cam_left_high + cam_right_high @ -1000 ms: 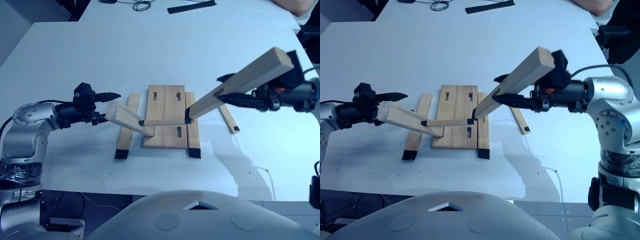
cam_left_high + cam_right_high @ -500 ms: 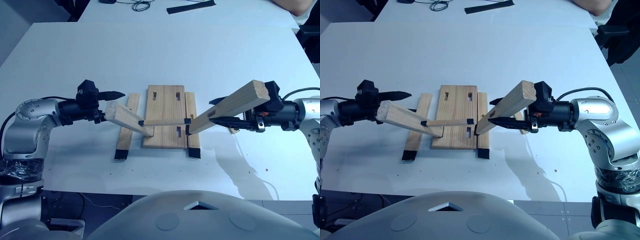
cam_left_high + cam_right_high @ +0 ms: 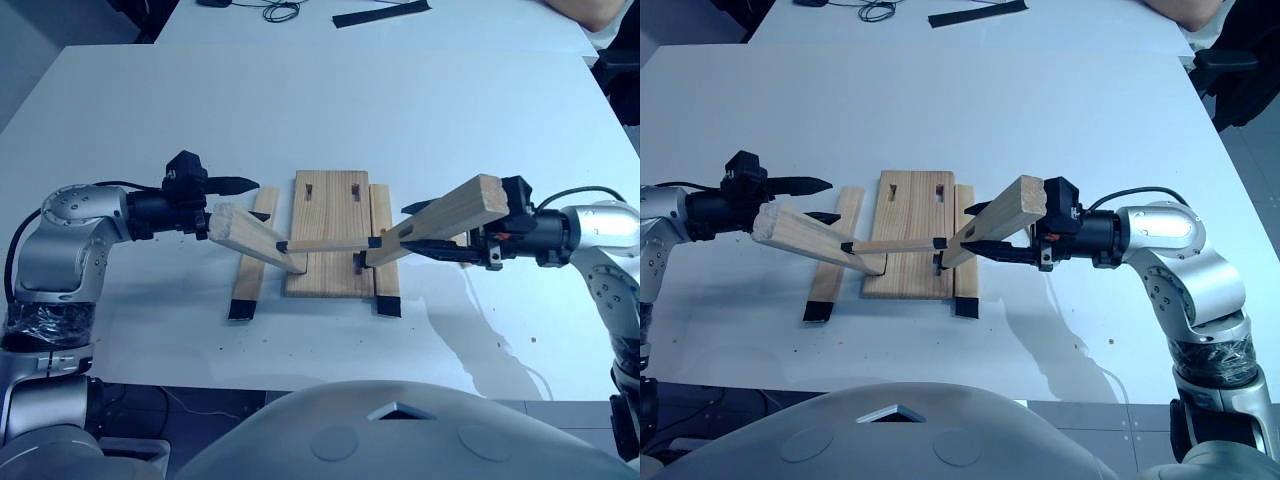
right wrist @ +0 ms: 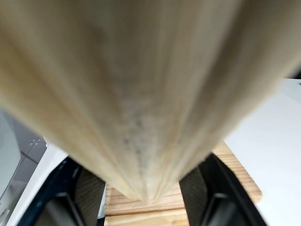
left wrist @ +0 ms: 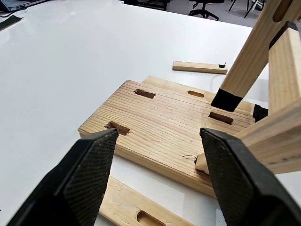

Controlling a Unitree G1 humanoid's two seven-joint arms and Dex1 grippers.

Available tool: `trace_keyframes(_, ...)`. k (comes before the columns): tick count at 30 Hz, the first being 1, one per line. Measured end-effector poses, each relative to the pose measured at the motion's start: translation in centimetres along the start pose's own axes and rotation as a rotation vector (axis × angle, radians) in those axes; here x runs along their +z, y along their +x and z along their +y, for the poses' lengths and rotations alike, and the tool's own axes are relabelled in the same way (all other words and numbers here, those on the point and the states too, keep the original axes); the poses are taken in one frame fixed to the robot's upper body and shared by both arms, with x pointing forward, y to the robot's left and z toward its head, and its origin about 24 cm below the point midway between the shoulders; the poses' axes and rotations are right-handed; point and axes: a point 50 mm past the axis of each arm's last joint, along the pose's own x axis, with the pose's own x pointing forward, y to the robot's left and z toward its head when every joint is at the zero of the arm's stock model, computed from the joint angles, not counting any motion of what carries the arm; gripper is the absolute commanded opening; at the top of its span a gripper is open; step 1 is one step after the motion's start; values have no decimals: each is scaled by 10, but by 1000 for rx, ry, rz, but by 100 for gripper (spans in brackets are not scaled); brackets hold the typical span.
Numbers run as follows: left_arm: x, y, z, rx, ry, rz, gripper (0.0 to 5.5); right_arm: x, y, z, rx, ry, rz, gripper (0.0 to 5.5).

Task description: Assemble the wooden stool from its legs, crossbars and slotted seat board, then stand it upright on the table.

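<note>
Stool partly built. Nearest, one loose leg (image 3: pixel 248 275) lies flat at the slotted seat board's (image 3: pixel 330 205) 9 o'clock and a second loose leg (image 3: pixel 388 285) at 3, both unfitted. Over the board tilts a crossbar (image 3: pixel 325 243) fitted to the left leg only. The left gripper (image 3: pixel 828 200), spread, sits beside the left leg (image 3: pixel 250 237). The right gripper (image 3: pixel 412 230) pinches the right leg (image 3: pixel 445 212). Farther off lies a spare crossbar (image 5: pixel 200 67).

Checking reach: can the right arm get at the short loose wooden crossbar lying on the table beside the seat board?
Probably not yet: the right gripper has its jaws shut on a thick wooden leg, though the short wooden crossbar lies close by.
</note>
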Motion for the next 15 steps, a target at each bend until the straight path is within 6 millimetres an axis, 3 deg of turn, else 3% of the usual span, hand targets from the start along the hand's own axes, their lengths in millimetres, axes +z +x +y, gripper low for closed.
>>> trace_keyframes(15,-1,1,1,-18,16,18,322,-11,5,7,-3,1,-11,204)
